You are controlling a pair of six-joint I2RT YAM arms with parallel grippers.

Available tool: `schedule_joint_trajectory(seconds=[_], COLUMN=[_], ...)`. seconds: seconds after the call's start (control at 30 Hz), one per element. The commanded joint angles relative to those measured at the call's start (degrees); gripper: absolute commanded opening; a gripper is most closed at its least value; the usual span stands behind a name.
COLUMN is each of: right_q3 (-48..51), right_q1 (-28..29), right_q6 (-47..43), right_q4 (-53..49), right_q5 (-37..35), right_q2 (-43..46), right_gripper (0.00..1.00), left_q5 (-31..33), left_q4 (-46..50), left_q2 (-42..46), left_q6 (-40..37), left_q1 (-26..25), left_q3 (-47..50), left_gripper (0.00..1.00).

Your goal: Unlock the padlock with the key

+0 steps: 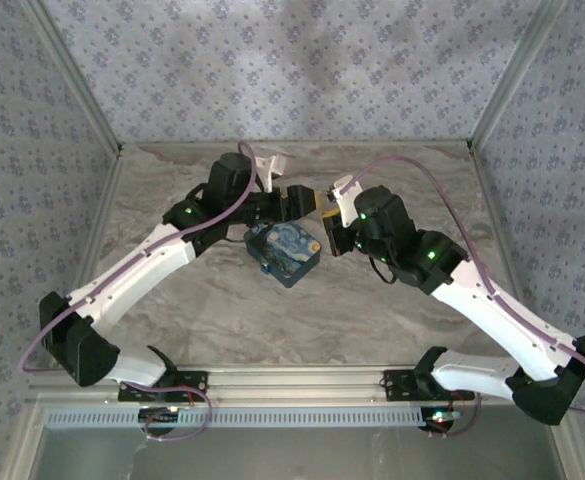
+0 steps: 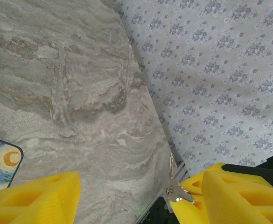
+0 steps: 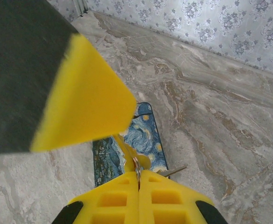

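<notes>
Marble table [image 1: 402, 300] bears the padlock [image 1: 283, 252]; wrist views reveal right gripper [image 3: 138, 179] pinching key [image 3: 172, 171], left gripper [image 2: 136, 198] released.

Bare tabletop [image 1: 302, 330] before the padlock [image 1: 284, 252] (walls [image 1: 292, 70] on three sides); left end effector [image 1: 305, 199], right end effector [image 1: 327, 210] close behind.

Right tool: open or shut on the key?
Shut. In the right wrist view the right tool's yellow fingers meet, pinching the key, whose blade sticks out sideways.
</notes>
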State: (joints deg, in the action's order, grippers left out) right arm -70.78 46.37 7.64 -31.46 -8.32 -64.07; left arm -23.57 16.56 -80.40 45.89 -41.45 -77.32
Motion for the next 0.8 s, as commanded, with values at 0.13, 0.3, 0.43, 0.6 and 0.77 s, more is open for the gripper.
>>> schedule_joint_trajectory(seconds=[0.13,0.3,0.43,0.6,0.77], right_q3=[-1.4,-1.2,-0.9,-0.8,-0.3], right_q1=[1.2,1.2,1.2,1.2,1.1], right_q6=[1.3,1.4,1.4,1.5,2.2], right_q4=[0.2,0.5,1.0,1.2,1.8], right_q5=[-0.4,-0.7,-0.6,-0.3,0.2], right_q2=[-0.6,-0.5,-0.6,-0.7,-0.4], right_gripper=[0.0,0.0,0.0,0.0,0.0], left_q5=[0.9,0.6,0.4,-0.6,-0.5], left_q4=[-0.8,-1.2,-1.5,-2.6,-2.9], left_q2=[-1.3,-1.2,-1.0,-1.0,-0.9], left_q6=[-1.0,-0.8,-0.9,-0.9,-1.2], left_q1=[-1.7,-1.9,-2.0,-2.0,-2.0], left_q3=[-1.8,-1.7,-1.6,-1.4,-1.4], left_gripper=[0.59,0.45,0.3,0.08,0.0])
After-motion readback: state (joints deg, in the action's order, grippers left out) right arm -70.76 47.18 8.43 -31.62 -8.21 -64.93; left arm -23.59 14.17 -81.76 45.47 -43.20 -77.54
